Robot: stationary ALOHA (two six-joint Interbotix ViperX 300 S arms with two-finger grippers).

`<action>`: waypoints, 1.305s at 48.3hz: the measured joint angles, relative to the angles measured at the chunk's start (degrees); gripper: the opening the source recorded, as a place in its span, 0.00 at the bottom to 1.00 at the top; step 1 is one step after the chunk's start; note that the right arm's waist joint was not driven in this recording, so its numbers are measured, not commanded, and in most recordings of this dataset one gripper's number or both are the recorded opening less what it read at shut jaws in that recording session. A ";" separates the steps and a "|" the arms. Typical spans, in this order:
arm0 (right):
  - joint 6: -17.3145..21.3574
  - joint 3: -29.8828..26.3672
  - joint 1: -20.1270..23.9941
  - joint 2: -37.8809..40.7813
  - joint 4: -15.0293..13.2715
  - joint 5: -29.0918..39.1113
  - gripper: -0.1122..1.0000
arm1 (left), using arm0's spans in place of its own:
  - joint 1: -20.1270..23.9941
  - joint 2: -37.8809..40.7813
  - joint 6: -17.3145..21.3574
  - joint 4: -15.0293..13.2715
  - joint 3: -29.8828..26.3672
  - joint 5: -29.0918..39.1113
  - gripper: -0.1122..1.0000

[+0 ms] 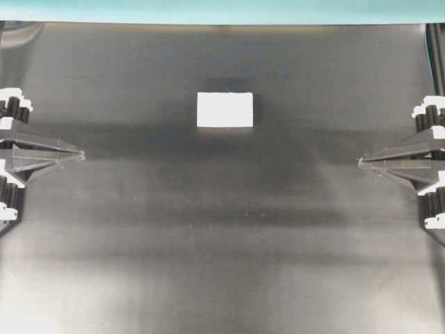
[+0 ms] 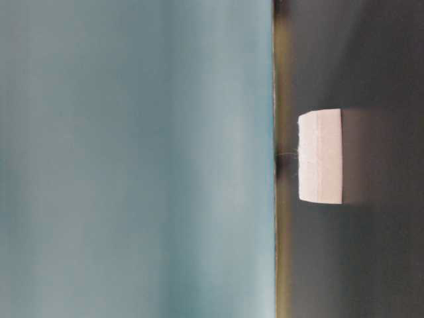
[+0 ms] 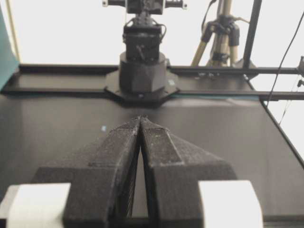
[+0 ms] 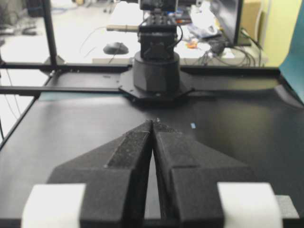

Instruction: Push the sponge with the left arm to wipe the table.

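Both grippers we found closed and empty: the left gripper [image 1: 82, 155] at the table's [image 1: 222, 264] left edge, the right gripper [image 1: 360, 162] at its right. Between them, toward the far side, lay the sponge [image 1: 224, 110], untouched.

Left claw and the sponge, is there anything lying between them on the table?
No. In the overhead view only bare black table lies between the shut left claw and the white sponge.
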 measured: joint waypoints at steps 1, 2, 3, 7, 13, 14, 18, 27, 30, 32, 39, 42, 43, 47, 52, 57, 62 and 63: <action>0.09 0.00 0.00 0.00 0.00 0.00 0.13 | 0.00 -0.09 0.00 0.09 0.00 0.00 0.15; 0.09 0.00 0.00 0.00 0.00 0.00 0.15 | 0.00 0.00 -0.09 0.09 0.00 0.09 0.16; 0.00 0.09 0.00 0.18 0.00 -0.09 0.15 | 0.00 0.35 -0.53 0.44 -0.18 0.35 0.16; 0.09 0.26 0.00 0.70 0.00 0.09 0.10 | -0.18 5.54 -2.64 1.85 -2.29 1.58 0.10; 0.09 0.44 0.00 1.05 0.00 0.62 0.10 | 0.88 12.83 -5.10 2.20 -6.68 3.52 0.10; 0.00 0.44 0.00 1.14 0.00 0.62 0.10 | 1.32 13.62 -5.45 2.20 -7.38 3.87 0.10; 0.09 0.44 0.00 1.14 0.00 1.23 0.10 | 3.25 17.05 -6.86 2.20 -9.67 4.92 0.10; 0.09 0.70 0.00 1.05 0.00 2.64 0.10 | 9.14 26.72 -12.04 2.29 -15.12 8.70 0.10; 0.09 0.88 0.00 1.14 0.00 2.81 0.10 | 10.72 30.59 -13.10 2.29 -18.46 11.60 0.10; 0.09 1.05 0.00 1.05 0.00 2.90 0.10 | 11.60 33.13 -13.27 2.29 -20.74 13.27 0.10; 0.09 1.23 0.00 1.05 0.00 2.90 0.10 | 13.89 41.75 -12.39 2.29 -28.04 18.46 0.10; 0.09 1.32 0.00 1.14 0.00 2.90 0.10 | 14.33 45.00 -11.95 2.37 -30.94 19.69 0.12; 0.09 1.32 0.00 1.05 0.00 2.90 0.10 | 14.50 46.05 -11.87 2.37 -31.82 20.04 0.12; 0.09 1.49 0.00 1.05 0.00 2.90 0.10 | 15.29 50.45 -11.87 2.37 -35.42 21.62 0.18; 0.09 1.58 0.00 1.05 0.00 2.99 0.10 | 16.52 56.07 -11.51 2.37 -39.81 24.70 0.28; 0.09 1.76 0.00 1.05 0.00 2.99 0.10 | 17.49 60.64 -11.43 2.29 -43.59 27.69 0.45; 0.09 1.93 0.00 1.05 0.00 2.90 0.10 | 18.19 64.16 -11.43 2.37 -46.76 29.71 0.64; 0.09 1.93 0.00 1.05 0.00 2.99 0.10 | 18.28 64.69 -11.43 2.29 -47.29 29.97 0.67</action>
